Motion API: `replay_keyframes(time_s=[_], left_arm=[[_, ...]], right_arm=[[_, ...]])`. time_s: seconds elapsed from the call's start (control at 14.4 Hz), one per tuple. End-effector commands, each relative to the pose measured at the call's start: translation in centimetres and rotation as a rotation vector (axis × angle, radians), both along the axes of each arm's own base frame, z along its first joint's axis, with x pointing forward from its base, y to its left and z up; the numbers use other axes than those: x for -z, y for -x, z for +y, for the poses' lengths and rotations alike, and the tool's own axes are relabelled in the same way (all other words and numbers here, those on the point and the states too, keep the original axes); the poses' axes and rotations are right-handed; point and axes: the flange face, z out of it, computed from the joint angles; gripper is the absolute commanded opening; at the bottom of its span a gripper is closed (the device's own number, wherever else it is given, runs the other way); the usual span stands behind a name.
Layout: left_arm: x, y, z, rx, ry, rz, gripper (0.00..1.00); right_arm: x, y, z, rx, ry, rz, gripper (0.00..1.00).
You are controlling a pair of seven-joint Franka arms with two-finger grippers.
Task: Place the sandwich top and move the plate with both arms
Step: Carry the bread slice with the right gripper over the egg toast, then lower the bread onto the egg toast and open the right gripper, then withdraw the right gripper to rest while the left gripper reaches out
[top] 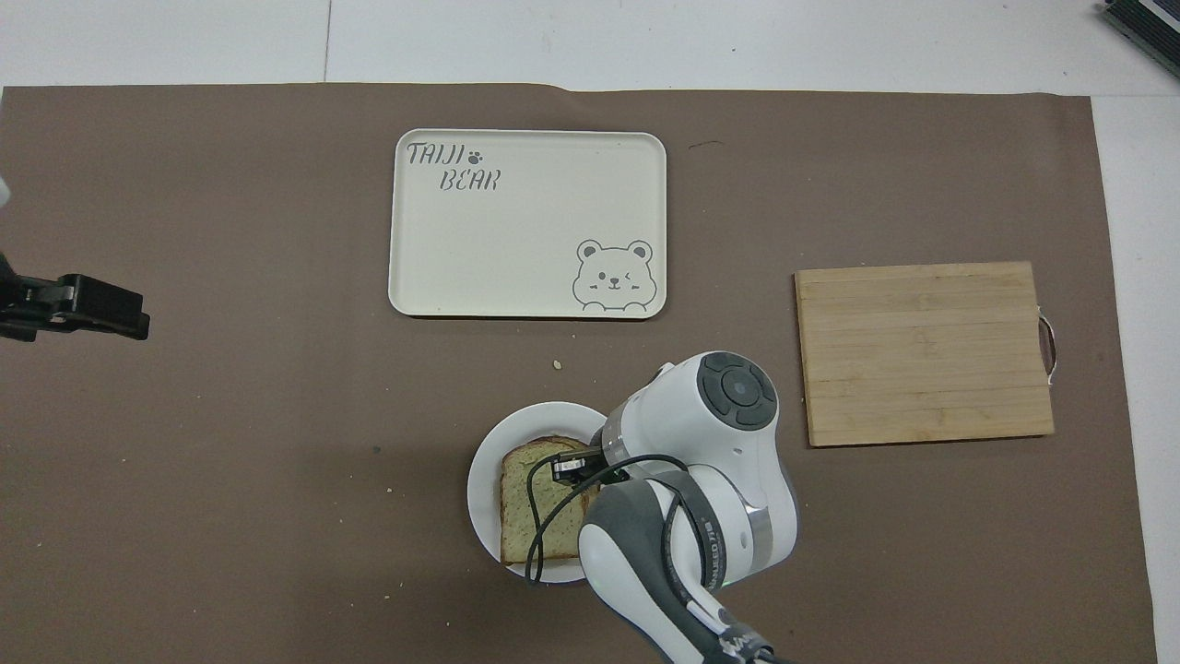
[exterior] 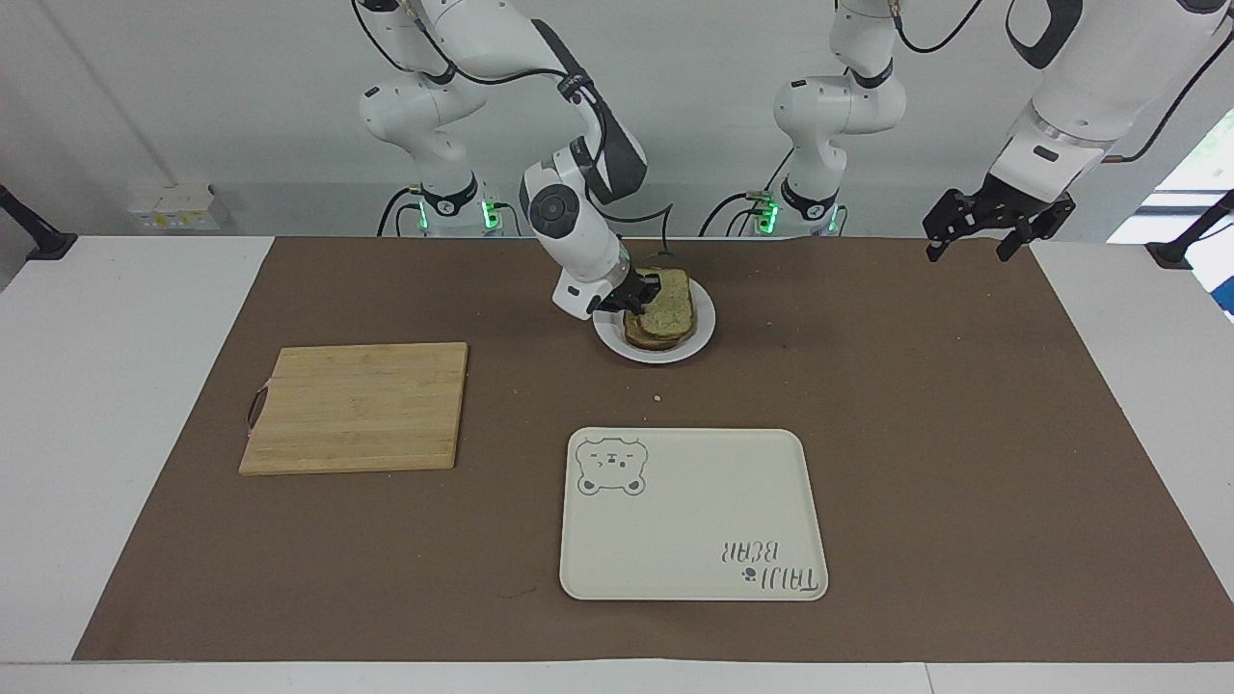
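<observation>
Desk [exterior: 125, 405]: white, covered by a brown mat [exterior: 964, 434].
Right arm [exterior: 578, 231]: reaches in from its base and bends steeply down to the plate, wrist tilted toward the left arm's end.
Left arm [exterior: 1070, 87]: waits, raised over the mat's edge at its own end of the desk.
Tray [exterior: 694, 520]: cream, bear drawing, flat on the mat, farther from the robots than the plate.
Board [exterior: 357, 405]: wooden, toward the right arm's end, well apart from the plate.
Plate [exterior: 701, 333]: white, round, on the mat near the robots.
Sandwich top [exterior: 667, 306]: lies on the stack on the plate.
Right gripper [exterior: 644, 292]: fingers pinched on the sandwich top's edge.
Left gripper [exterior: 993, 226]: fingers spread wide, holding nothing.
Crumb [exterior: 657, 397]: on the mat between plate and tray.
</observation>
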Motion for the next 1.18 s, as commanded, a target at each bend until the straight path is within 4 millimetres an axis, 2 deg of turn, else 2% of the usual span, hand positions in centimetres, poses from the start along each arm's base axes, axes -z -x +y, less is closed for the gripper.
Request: replay_keyframes(time_s=[0.0, 0.21, 0.35, 0.49, 0.55, 0.9, 1.11], left_arm=[[-0.6, 0.2, 0.3, -0.007, -0.018, 0.004, 1.00], [-0.6, 0.2, 0.3, -0.007, -0.018, 0.002, 1.00], [-0.6, 0.2, 0.3, -0.007, -0.018, 0.004, 1.00], [-0.6, 0.2, 0.3, -0.009, -0.018, 0.004, 1.00], [-0.6, 0.2, 0.3, -0.007, -0.018, 0.002, 1.00], [-0.6, 0.2, 0.3, -0.007, -0.018, 0.002, 1.00], [-0.6, 0.2, 0.3, -0.007, -0.018, 0.004, 1.00]], right_arm=[[0.1, -0.8, -1.1, 0.056, -0.007, 0.002, 0.99], [-0.8, -1.7, -2.1, 0.068, -0.006, -0.019, 1.00], [-2.1, -3.9, -4.5, 0.062, 0.028, -0.068, 1.00], [-4.4, -5.5, -6.1, -0.003, 0.102, -0.106, 1.00], [-5.5, -6.5, -7.5, -0.004, 0.123, -0.120, 1.00], [-10.1, -9.3, -12.7, 0.004, 0.200, -0.236, 1.00], [-13.0, -11.0, -15.8, 0.024, 0.240, -0.245, 1.00]])
